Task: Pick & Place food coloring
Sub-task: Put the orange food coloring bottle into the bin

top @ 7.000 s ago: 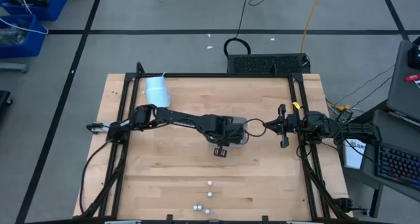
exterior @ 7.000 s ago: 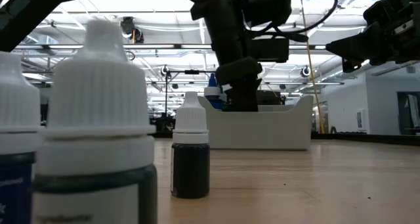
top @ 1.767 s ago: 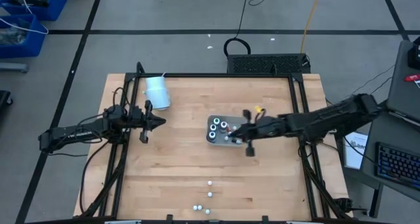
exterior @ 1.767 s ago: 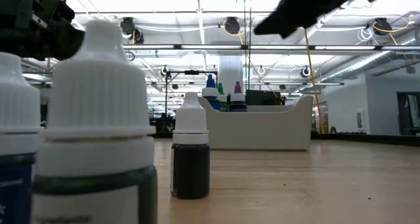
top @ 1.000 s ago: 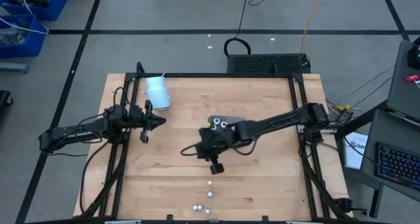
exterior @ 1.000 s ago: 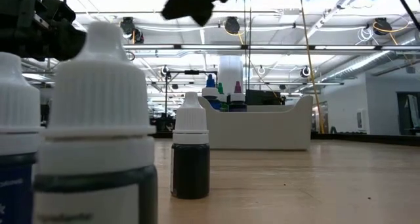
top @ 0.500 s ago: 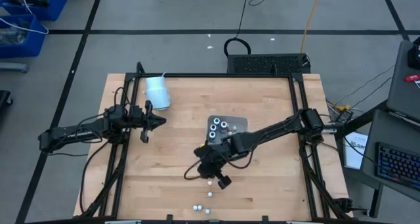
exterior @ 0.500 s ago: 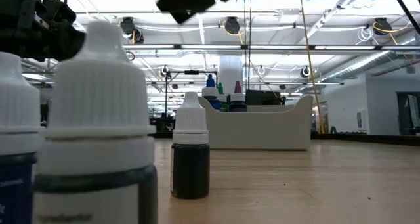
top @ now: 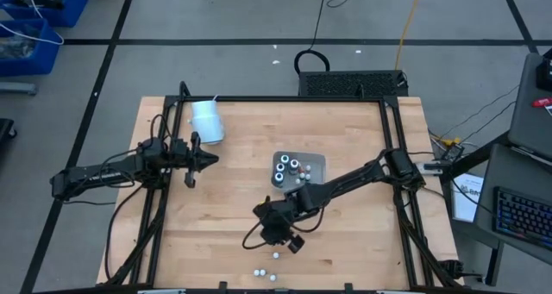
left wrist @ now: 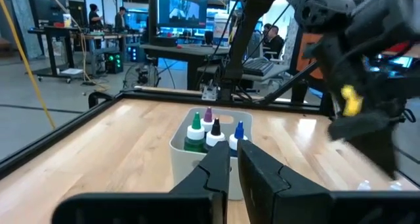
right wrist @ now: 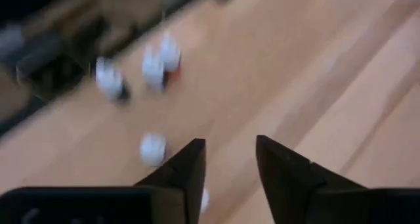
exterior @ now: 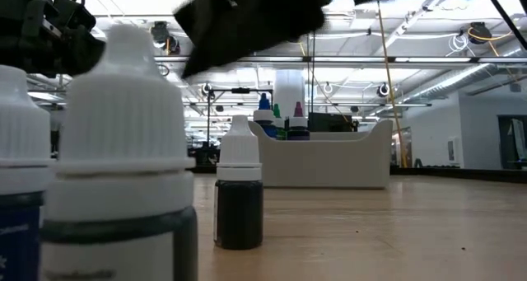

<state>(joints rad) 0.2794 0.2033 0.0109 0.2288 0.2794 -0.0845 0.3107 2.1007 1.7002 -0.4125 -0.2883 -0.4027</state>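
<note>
The food coloring bottles are small, with white caps. Five stand on the wood at the near edge, and some loom large in the low view. Others stand in the grey tray at the table's middle. My right gripper hovers open just above the near group, tilted down, with capped bottles ahead of its fingers. My left gripper waits shut at the table's left, pointing level toward the tray.
A pale blue-white cup lies at the far left of the table. Black frame rails run along the table's edges. Bare wood lies between the tray and the near bottles. Beyond the table are a keyboard and blue bins.
My right gripper has swung from beside the tray toward the table's near edge and come down over the loose bottles, rolling as it went. In the low view it has grown larger. The bottles and tray have not moved.
</note>
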